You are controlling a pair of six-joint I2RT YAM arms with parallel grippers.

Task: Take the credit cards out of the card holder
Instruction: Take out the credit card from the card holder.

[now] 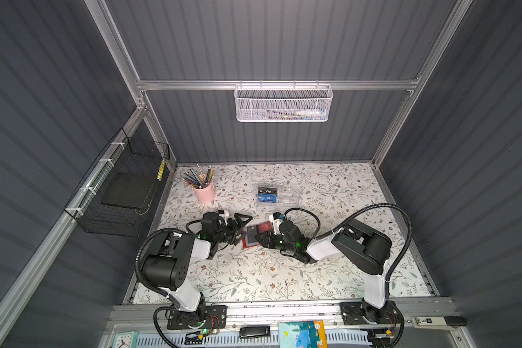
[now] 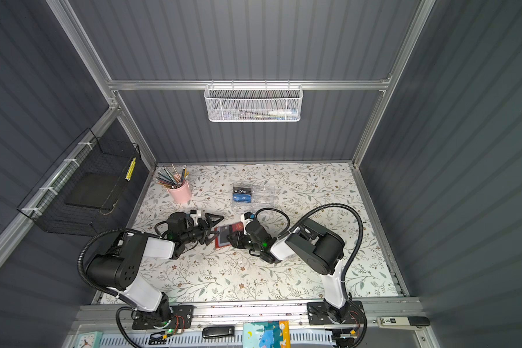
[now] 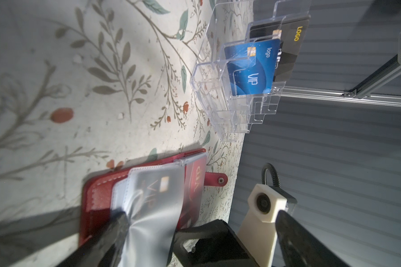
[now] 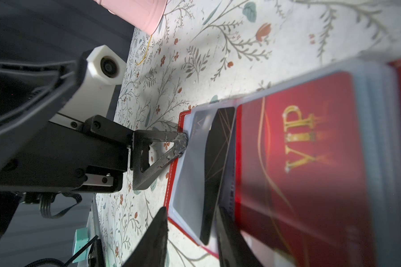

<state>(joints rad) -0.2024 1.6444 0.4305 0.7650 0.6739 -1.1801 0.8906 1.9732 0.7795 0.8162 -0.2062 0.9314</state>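
Currently the holder [image 1: 250,238] lies open mid-table. At its 9 o'clock the left gripper [image 1: 244,227] is spread wide, one fingertip [image 4: 181,143] pinning a floppy sleeve [image 4: 190,175]. At 3 o'clock the right gripper [image 4: 191,209] straddles the protruding end of the black card [image 4: 218,161], jaws half apart and not yet pinching. The card looks stiff, light and slick, so I would pinch that bared end flat.

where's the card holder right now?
In both top views the card holder lies open on the table, between the left gripper and right gripper, just robot-side of the clear acrylic box.
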